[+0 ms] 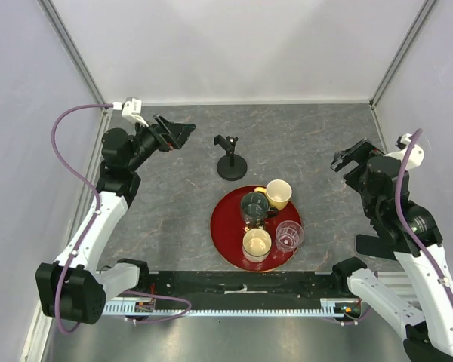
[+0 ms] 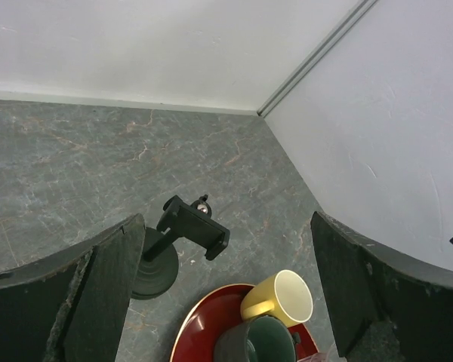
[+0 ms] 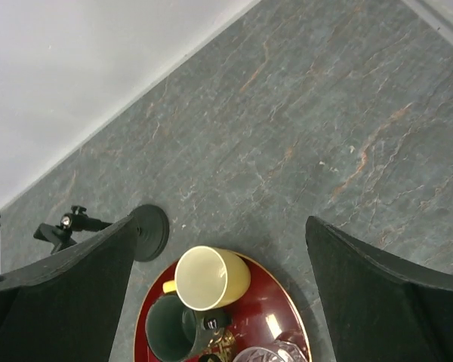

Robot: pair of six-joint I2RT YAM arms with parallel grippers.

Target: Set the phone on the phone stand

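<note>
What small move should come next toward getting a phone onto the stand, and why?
Probably bring the right pincer down toward the black phone at the right front of the table. Both pincers stand open and empty, the right pincer off to the side. The stand is upright with a bare cradle, and the phone lies clear of the cups.

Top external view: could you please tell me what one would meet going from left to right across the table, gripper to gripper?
left gripper → phone stand → yellow cup → right gripper
</note>
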